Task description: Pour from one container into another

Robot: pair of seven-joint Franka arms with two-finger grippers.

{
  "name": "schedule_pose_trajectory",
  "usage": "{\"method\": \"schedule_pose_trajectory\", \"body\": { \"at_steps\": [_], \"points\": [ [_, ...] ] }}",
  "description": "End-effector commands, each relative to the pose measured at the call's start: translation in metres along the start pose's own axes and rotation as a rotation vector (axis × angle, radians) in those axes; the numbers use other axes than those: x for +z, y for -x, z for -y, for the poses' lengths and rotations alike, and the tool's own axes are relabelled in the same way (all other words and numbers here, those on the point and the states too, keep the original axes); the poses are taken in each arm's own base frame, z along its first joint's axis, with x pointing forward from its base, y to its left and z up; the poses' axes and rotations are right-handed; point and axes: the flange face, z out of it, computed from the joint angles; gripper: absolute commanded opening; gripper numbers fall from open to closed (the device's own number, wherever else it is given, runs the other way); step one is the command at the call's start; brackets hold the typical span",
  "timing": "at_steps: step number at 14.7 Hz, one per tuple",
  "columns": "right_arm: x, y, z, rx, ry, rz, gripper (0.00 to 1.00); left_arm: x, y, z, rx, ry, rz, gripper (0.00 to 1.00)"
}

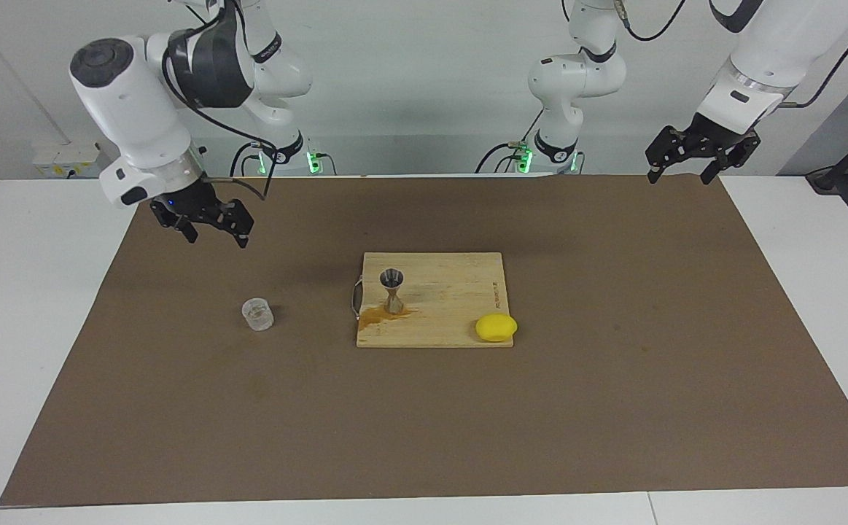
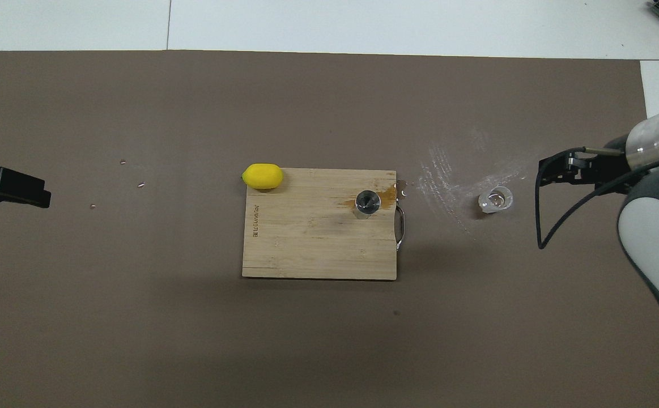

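Cup: small clear cup, upright on the brown mat, toward the R arm's end of table, well apart from the board; nothing touching it. Looks empty or near empty, can't tell for sure.
Jigger: grey metal, hourglass shape, upright on the wooden board, close to the board edge that has the handle, i.e. the edge facing the cup.
Spill: brownish wet patch on the board at the jigger's foot, runs out to the board corner farthest from robots at the cup end.
Board: sits abt mid-mat, metal handle on the edge toward the R arm's end.
Lemon: yellow, on the board corner farthest from robots, toward the L arm's end; overhangs the edge a bit.
R gripper: up in the air over the mat near its edge at the R arm's end, fingers spread, holding nothing. Overhead view shows it just beside the cup, facing view shows it raised clear of it, no contact.
L gripper: raised over the mat near its edge at the L arm's end, fingers spread apart, empty; arm waits.
Mat marks: whitish smear on mat between board and cup; few tiny specks toward the L arm's end.
Table: white, shows round the mat edges.
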Motion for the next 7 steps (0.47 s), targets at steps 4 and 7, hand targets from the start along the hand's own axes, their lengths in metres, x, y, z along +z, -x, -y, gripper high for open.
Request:
{"method": "schedule_pose_trajectory", "body": {
  "at_steps": [4,7],
  "points": [
    [-0.075,0.002,-0.006,-0.029,0.058,-0.009,1.00,-0.001,0.007,0.001,-0.006,-0.006,0.006,1.00],
    [-0.075,0.015,0.002,-0.042,0.053,0.033,1.00,-0.001,0.007,0.001,-0.006,-0.006,0.006,1.00]
  ]
}}
